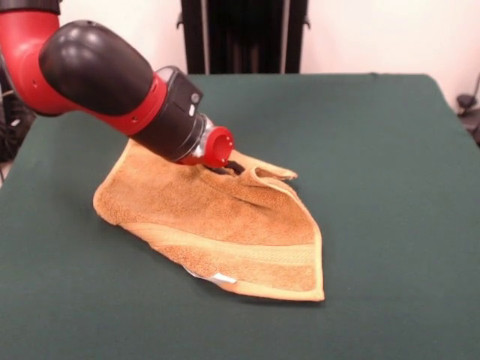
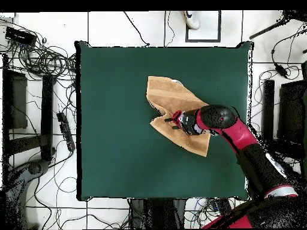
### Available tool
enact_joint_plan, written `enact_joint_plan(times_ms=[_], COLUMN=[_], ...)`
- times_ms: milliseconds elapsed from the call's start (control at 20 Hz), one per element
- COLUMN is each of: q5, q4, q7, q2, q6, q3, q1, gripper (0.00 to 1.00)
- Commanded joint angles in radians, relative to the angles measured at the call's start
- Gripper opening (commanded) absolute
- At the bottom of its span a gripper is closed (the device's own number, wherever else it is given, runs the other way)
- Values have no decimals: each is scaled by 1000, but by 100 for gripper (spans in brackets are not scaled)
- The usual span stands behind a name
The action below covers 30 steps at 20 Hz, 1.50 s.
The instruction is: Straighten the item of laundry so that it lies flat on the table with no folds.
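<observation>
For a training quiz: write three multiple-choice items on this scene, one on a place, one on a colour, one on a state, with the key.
1. Where does the gripper meet the towel?
A. at its puckered far edge
B. at the corner nearest the camera
C. off the towel, on bare table

2. What colour is the table?
A. white
B. dark green
C. red

3. How does the towel lie?
A. flat, with no folds
B. rolled into a tube
C. rumpled, with creases by the gripper

Key: 1 A, the front view shows the gripper's tip in the bunched far edge. 2 B, both views show a green surface. 3 C, creases run from the gripper and the outline is uneven.
</observation>
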Motion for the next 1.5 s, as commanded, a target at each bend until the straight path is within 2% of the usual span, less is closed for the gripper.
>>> enact_joint_plan(times_ms=[50, 650, 850, 1100, 1350, 1450, 1500], q5=[-137, -104, -137, -238, -386, -409, -393], q4=[150, 162, 161, 131, 69, 86, 116], q7=[-124, -74, -97, 15, 37, 96, 124], q2=[331, 344, 325, 178, 11, -74, -121], q6=[-242, -254, -276, -309, -281, -300, -305], q3=[5, 20, 24, -82, -192, -231, -233], q1=[71, 74, 84, 201, 309, 337, 331], gripper=[100, 100, 100, 100, 100, 100, 100])
